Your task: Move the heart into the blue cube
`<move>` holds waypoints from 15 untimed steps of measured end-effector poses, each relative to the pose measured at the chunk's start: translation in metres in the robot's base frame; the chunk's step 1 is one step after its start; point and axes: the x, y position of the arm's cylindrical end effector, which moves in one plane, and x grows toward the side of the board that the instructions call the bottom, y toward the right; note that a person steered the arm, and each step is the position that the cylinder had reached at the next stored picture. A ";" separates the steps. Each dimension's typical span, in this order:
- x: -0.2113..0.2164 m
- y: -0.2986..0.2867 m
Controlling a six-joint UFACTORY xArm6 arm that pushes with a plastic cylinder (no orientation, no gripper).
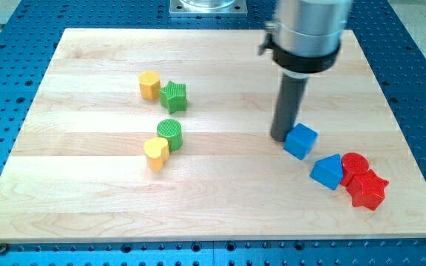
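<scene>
Our arm [307, 29] comes down from the view's top as a wide grey cylinder narrowing to the dark rod, held upright. We have no fingers to open or close; my tip [282, 137] rests on the wooden board [220, 207], touching or just beside the blue cube [301, 140] at its right.

The yellow heart [156, 152] lies well apart to the tip's left, slightly lower in the view, touching the green cylinder [170, 134].

Judgement: the heart looks small, rigid and light; it should slide easily. We would push on its left face, since an off-centre push may spin it.
</scene>
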 end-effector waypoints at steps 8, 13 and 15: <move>0.045 -0.177; 0.018 -0.033; 0.044 -0.047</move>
